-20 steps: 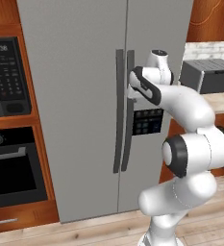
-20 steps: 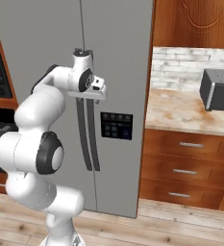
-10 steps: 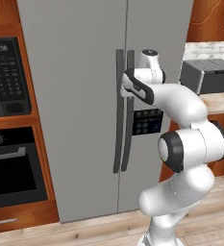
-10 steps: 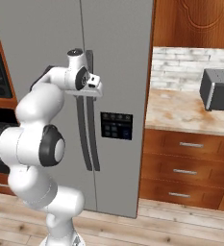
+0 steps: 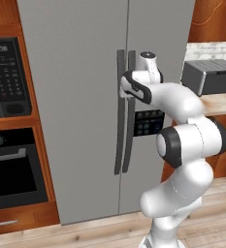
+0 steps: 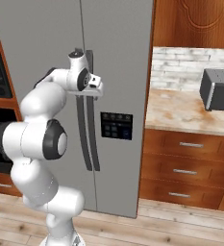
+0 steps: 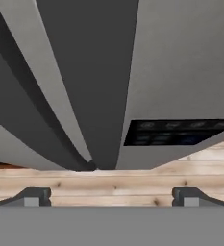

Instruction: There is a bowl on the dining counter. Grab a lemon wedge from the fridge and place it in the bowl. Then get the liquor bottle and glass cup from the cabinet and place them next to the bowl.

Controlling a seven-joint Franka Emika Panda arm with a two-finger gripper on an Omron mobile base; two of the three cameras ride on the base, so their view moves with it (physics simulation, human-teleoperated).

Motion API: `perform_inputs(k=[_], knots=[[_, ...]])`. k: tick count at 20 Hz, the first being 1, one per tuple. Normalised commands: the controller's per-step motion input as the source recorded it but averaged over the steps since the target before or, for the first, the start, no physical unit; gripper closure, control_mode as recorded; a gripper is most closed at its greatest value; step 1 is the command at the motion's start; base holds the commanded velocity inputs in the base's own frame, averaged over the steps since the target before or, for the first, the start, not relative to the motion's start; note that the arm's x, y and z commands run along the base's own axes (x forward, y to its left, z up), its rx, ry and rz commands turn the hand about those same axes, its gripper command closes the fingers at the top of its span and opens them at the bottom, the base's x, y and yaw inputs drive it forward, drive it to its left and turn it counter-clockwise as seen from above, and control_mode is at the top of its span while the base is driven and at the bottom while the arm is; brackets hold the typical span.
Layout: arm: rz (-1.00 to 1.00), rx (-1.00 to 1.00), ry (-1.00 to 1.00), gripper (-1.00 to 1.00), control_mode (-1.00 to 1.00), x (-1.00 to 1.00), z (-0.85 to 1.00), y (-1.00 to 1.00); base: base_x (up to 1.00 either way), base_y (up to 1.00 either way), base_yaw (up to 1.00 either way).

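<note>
We see the gripper (image 7: 111, 197) raised close against the front of the grey two-door fridge (image 5: 80, 72), beside the pair of dark vertical handles (image 5: 120, 111) where the doors meet. Its fingertips (image 7: 34, 196) stand wide apart with nothing between them. In the hand view the handles (image 7: 60, 96) run up past the fingers and the dark dispenser panel (image 7: 176, 132) sits on the right door. The fridge doors are shut. To the left is a built-in microwave (image 5: 5, 77) over an oven (image 5: 12, 169); to the right a toaster (image 6: 218, 89) rests on the counter (image 6: 190, 113).
</note>
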Motion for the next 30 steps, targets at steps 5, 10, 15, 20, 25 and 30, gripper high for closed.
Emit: perform_inputs(k=[5,10,15,20,25,30], knots=[[0.0,0.0,-0.05,-1.0,-1.0,0.29,-0.16,0.0,0.0,0.0,0.0],[0.0,0.0,-0.08,-1.0,-1.0,0.3,-0.18,0.01,0.0,0.0,0.0],[0.0,0.0,-0.13,-1.0,-1.0,0.13,-0.14,0.01,0.0,0.0,0.0],[0.0,0.0,-0.15,-1.0,-1.0,0.11,-0.12,0.03,0.0,0.0,0.0],[0.01,0.0,-0.11,-1.0,-1.0,0.24,-0.16,0.02,0.0,0.0,0.0],[0.0,0.0,-0.01,-1.0,-1.0,0.3,-0.05,0.0,0.0,0.0,0.0]])
